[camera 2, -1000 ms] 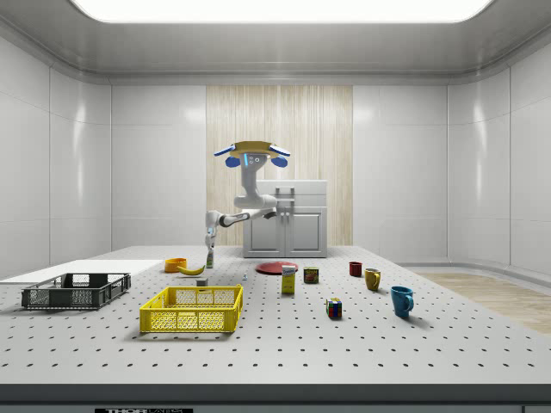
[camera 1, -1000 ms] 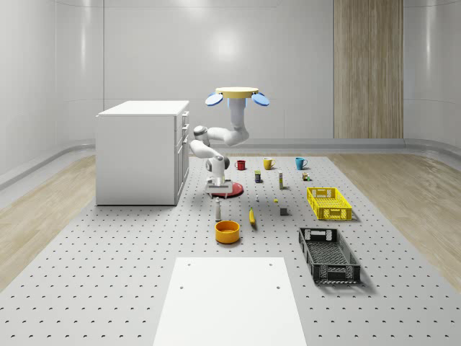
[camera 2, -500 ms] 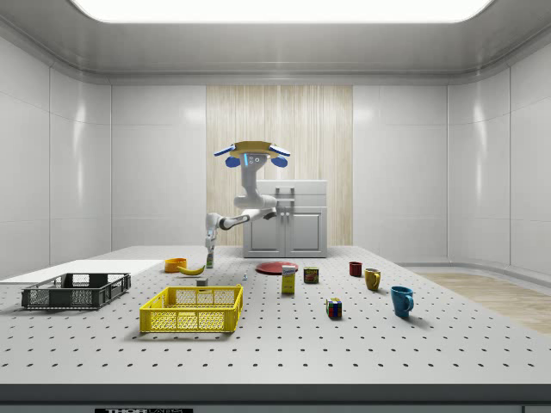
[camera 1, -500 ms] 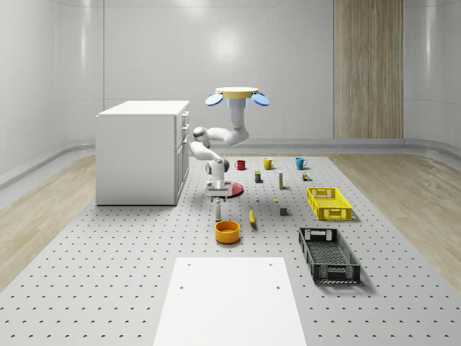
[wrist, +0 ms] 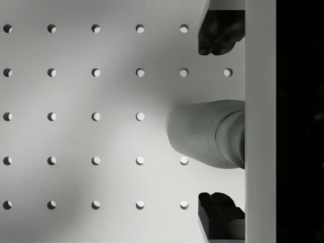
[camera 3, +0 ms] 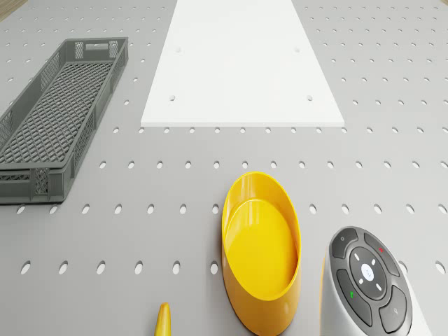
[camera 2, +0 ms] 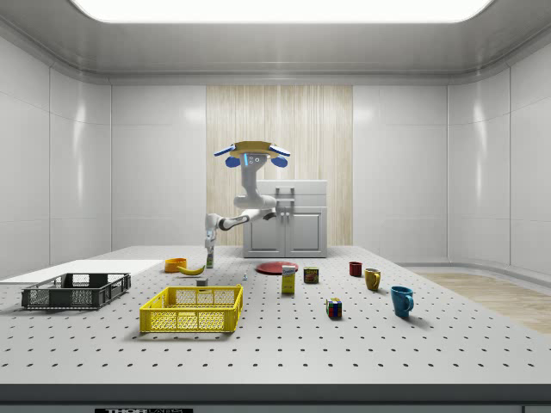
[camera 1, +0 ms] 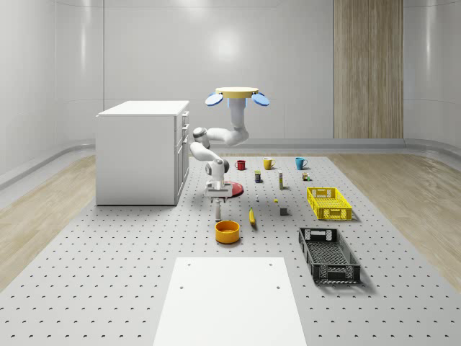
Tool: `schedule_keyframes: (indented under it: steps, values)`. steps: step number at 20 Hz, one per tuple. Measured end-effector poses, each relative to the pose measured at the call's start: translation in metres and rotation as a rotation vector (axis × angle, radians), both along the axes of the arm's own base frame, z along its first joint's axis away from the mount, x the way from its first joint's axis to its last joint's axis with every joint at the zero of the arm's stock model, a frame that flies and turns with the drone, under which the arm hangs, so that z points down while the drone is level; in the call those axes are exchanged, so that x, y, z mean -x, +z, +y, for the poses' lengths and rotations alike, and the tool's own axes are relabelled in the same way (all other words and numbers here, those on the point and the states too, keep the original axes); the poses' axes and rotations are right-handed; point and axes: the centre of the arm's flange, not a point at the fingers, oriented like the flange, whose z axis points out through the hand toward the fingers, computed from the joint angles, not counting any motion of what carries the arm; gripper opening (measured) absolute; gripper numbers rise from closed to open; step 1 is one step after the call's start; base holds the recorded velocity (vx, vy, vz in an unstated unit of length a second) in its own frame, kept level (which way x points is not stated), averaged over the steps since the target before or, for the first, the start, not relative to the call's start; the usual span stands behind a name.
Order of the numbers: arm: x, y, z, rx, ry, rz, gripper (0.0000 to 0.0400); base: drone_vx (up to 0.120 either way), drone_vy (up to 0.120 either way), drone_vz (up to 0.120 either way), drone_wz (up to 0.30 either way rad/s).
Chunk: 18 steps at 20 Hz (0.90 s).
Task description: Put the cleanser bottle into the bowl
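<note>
The cleanser bottle (camera 1: 217,210) stands upright on the perforated surface (camera 1: 108,274), a slim pale bottle, narrow at the top, and from the wrist view it reads as a rounded grey body (wrist: 205,132) seen end-on from above. It sits just behind the orange bowl (camera 1: 227,231) in the whole-scene view, close to it but apart, and the bowl is a low round dish, bright yellow-orange inside in the drone view (camera 3: 260,253). The banana (camera 1: 252,217) lies just to the whole-scene view's right of bottle and bowl.

The gripper (camera 1: 216,193) hangs straight above the bottle's top, arm folded down from the drone (camera 1: 237,94), which hovers high over the surface near the red plate (camera 1: 232,189), beside the white cabinet (camera 1: 140,151). In the wrist view the two dark fingers (wrist: 218,31) are spread wide, one on either side of the bottle with bare surface between each pad and the bottle, so nothing is gripped yet. In the side view the gripper (camera 2: 208,246) sits right at the bottle's neck.

Against the frame a second back, the wrist has dropped: then it hung clear above the bottle, now it is down at the cap. From half a second ago there is barely any change. Drone, bowl and bottle sit where they were.
</note>
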Motion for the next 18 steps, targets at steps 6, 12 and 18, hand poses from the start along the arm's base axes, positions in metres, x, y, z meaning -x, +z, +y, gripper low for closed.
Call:
schedule_keyframes:
  steps: [6,12,18]
  values:
    - [-0.0013,0.0002,0.0023,0.000,0.000,0.000,0.0400,0.000,0.000,0.000,0.000]
    - [-0.0016,0.0003,0.0036,0.000,0.000,0.000,0.0204,0.000,0.000,0.000,0.000]
    - [-0.0017,0.0003,0.0040,0.002,0.003,0.001,0.0155,0.000,0.000,0.000,0.000]
